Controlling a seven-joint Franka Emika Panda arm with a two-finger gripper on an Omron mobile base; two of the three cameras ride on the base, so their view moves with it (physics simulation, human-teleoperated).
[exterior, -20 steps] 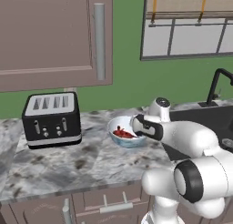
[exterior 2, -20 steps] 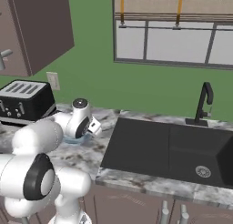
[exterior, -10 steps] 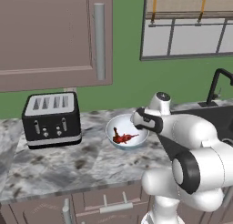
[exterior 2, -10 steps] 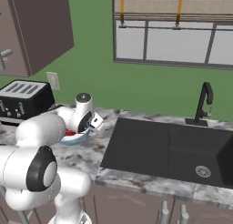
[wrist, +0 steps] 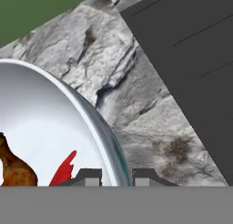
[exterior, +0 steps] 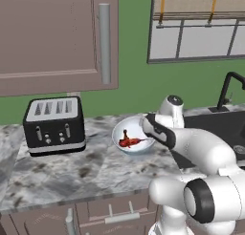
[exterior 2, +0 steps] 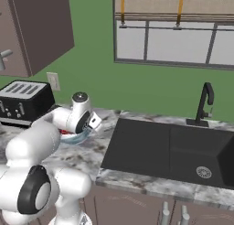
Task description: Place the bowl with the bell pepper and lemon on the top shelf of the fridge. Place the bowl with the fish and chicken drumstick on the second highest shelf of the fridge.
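Hand view, tool (wrist: 116,176) narrowly parted, straddling rim of bowl (wrist: 41,123) holding fish (wrist: 63,169) and drumstick (wrist: 16,166)

One bowl (exterior: 134,142) – one toaster (exterior: 54,125)

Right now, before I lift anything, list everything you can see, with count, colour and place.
bowl: one, pale blue-white, on the counter between toaster and sink
fish: one, red-orange, in the bowl
chicken drumstick: one, brown, in the bowl
toaster: one, black and silver, counter left
sink: one, black, counter right
faucet: one, black, behind the sink
cabinet: one, brown, above the toaster
window: one, above the sink
gripper: one, dark fingertips astride the bowl's rim
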